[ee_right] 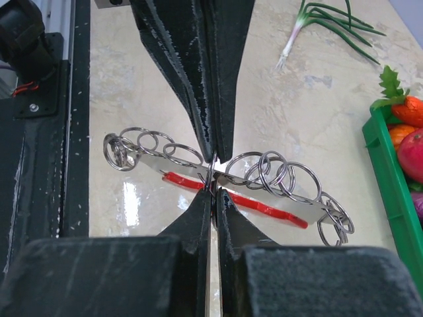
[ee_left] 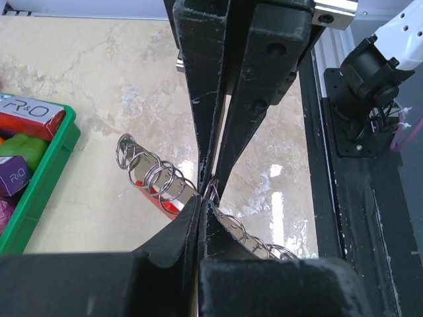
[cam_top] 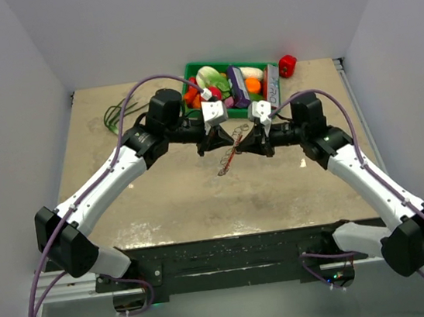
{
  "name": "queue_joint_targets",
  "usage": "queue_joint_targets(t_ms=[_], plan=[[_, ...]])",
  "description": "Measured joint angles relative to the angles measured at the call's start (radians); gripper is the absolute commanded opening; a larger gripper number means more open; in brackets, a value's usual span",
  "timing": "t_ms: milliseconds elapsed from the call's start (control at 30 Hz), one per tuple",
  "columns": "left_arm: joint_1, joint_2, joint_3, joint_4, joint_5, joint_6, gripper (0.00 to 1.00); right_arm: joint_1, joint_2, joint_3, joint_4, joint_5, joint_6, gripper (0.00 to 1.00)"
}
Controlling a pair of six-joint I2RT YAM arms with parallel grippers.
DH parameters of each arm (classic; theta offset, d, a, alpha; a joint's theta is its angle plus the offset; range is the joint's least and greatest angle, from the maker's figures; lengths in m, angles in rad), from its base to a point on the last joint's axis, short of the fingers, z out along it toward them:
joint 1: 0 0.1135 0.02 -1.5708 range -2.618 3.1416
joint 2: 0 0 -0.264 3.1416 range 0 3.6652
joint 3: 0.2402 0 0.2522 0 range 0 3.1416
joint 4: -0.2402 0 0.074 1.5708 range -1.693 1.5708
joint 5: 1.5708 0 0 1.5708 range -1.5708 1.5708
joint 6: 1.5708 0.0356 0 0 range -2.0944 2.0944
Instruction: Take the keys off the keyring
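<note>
Both the left end effector and right end effector clamp the keyring; box reads "R&O".

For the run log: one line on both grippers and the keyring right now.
left gripper: shut on keyring | right gripper: shut on keyring | state: keyring held between both

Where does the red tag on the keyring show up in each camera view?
Top external: red tag at mid-table, near the picture's centre.
Left wrist: red tag just below centre, under the ring chain.
Right wrist: red tag at centre, a strip running lower right.
Shared landmark: green tray.
</note>
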Motion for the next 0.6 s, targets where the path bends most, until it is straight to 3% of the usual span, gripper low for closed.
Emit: queue_joint_targets(t_ms=[600], plan=[[-0.029, -0.027, -0.008, -0.044, -0.008, 0.157, 0.0, 0.0, 0.065, 0.196, -0.338, -0.049, -0.197, 0.0]])
